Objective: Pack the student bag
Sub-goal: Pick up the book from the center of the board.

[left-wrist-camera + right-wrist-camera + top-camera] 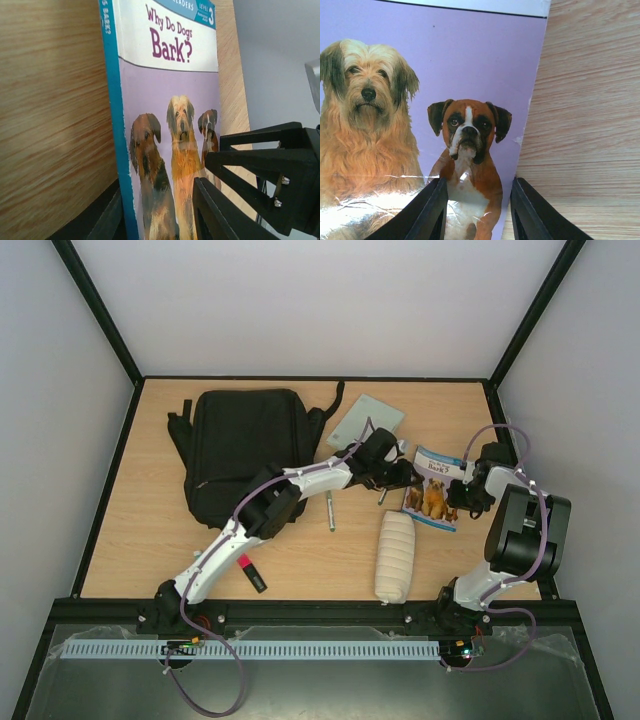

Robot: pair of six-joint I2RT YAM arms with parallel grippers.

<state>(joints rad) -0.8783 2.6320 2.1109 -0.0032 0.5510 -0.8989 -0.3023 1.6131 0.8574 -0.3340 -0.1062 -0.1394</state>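
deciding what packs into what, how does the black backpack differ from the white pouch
The backpack is black; the pouch is white. The backpack is by far the bigger, broad with straps; the pouch is a small plump roll. The backpack lies far left; the pouch near the front edge, right of centre. Both lie on the table.

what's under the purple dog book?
The purple "Why Do Dogs Bark?" paperback lies on the light wooden table; wood and my grippers show around it. In the left wrist view a finger of my left gripper is at its spine edge. Anything beneath the cover is hidden.
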